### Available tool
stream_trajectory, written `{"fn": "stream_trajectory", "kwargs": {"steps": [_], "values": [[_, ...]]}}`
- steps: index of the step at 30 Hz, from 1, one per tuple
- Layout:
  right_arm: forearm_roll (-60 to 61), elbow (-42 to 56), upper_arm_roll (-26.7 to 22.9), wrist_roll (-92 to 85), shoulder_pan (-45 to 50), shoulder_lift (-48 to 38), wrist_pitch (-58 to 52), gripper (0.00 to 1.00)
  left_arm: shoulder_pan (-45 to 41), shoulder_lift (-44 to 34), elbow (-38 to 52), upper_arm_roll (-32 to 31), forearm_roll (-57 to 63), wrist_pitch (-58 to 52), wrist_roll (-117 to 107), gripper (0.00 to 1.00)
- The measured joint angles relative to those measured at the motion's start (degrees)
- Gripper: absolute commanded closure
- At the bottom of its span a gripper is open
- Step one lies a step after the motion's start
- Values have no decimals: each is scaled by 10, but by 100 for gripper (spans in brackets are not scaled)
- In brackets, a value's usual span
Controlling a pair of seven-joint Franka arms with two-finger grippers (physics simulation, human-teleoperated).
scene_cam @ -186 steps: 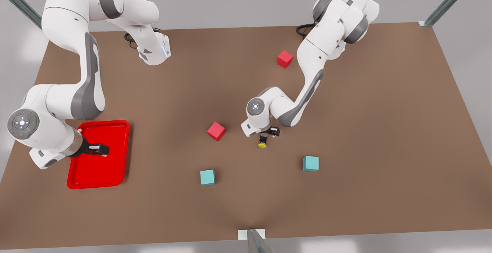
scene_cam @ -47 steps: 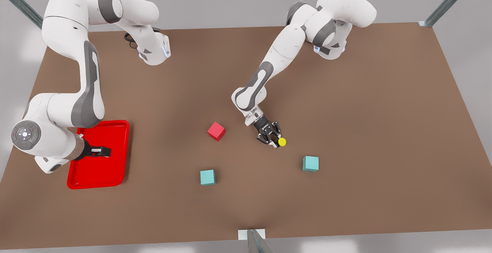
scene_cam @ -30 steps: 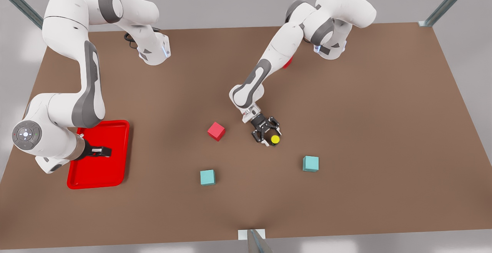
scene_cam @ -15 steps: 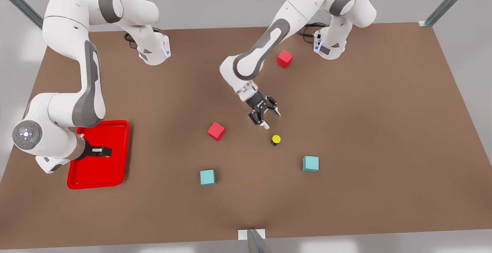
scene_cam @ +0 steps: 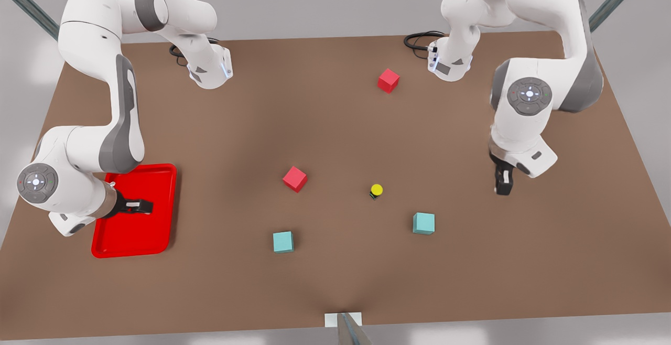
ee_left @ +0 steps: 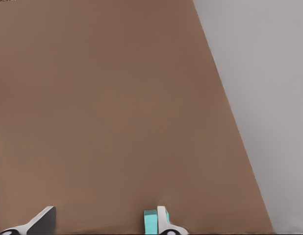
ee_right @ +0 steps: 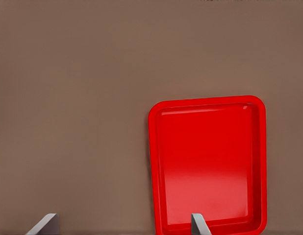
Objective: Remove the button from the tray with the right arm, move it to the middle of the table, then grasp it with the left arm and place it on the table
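A simulated robot test cell: a plain matte brown rectangular tabletop (scene_cam: 325, 125) carrying two white jointed arms, framed by grey metal struts (scene_cam: 613, 1) against featureless grey surroundings.

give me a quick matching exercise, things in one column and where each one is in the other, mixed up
Things:
1. button
2. right gripper
3. left gripper
4. far red cube

Places:
A. over the red tray
B. on the table between a red and a teal cube
C. near the base of the arm on the front view's right
D. above bare table on the front view's right

Pairs: 1-B, 2-A, 3-D, 4-C
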Motion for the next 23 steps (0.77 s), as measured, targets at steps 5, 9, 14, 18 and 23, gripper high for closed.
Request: {"fn": "stream_trajectory", "kwargs": {"steps": [5,9,14,18,23], "values": [[0,0,0,0,-1,0,0,0,43,-160,-140,2,-94,-28,218,0],[0,0,0,0,-1,0,0,0,53,-167,-162,1,-110,-27,360,0],[0,0,0,0,0,0,0,0,51,-165,-164,-1,-114,-27,499,0],[0,0,0,0,1,-1,-1,0,42,-165,-164,-1,-115,-27,586,0],[0,1,0,0,1,-1,-1,0,34,-165,-163,-1,-115,-27,671,0]]}}
